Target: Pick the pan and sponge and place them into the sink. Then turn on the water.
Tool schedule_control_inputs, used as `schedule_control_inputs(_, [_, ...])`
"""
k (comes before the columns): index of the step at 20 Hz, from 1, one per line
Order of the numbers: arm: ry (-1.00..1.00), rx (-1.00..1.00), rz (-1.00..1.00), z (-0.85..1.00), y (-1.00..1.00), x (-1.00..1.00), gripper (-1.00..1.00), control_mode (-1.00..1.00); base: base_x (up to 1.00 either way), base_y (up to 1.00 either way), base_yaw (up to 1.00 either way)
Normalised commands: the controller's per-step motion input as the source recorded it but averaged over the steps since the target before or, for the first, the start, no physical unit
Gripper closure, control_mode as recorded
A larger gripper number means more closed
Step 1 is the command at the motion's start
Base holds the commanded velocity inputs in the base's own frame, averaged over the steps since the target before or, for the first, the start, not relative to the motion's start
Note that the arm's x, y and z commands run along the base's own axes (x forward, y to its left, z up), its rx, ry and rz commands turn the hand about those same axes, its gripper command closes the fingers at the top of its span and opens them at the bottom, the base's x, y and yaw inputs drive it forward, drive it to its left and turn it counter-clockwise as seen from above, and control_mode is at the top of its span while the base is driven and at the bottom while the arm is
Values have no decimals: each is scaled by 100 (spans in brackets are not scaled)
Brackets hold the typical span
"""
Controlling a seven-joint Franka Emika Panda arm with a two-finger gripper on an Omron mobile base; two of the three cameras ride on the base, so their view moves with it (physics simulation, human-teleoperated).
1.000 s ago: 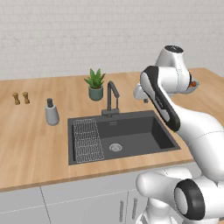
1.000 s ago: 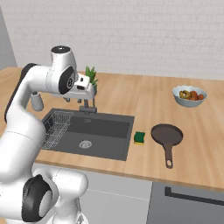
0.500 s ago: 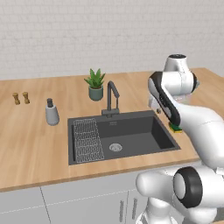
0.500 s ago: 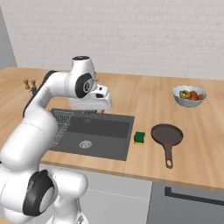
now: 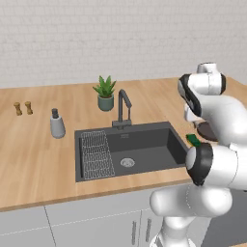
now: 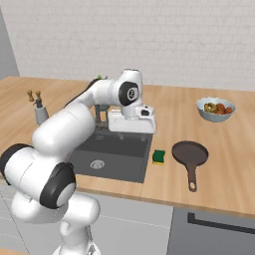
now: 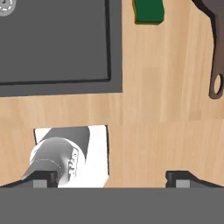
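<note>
Wooden counter (image 6: 164, 187) carries the pan (image 6: 190, 153) and sponge (image 6: 159, 157) just right of the sink (image 6: 117, 154). Hand (image 6: 132, 123) hangs wide and empty over the sink's right rim; sponge sits nearer, pan beyond, handle pointing toward the front edge.

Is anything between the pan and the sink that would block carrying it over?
Only the sponge lies on the counter between the pan and the sink, beside the sink's edge. It is low; lifting over it should clear.
</note>
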Motion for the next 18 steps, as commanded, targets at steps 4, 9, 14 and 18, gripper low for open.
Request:
schedule_control_inputs(4, [2,6,0,0,-32,0,-100,-100,0,0,0])
schedule_control_inputs(9, [0,0,0,-7,-10,0,-100,-100,0,0,0])
schedule_control_inputs(14, [-1,3,1,-27,-21,0,-100,-100,0,0,0])
schedule_control_inputs(18, [0,7,2,-26,-35,0,-100,-100,0,0,0])
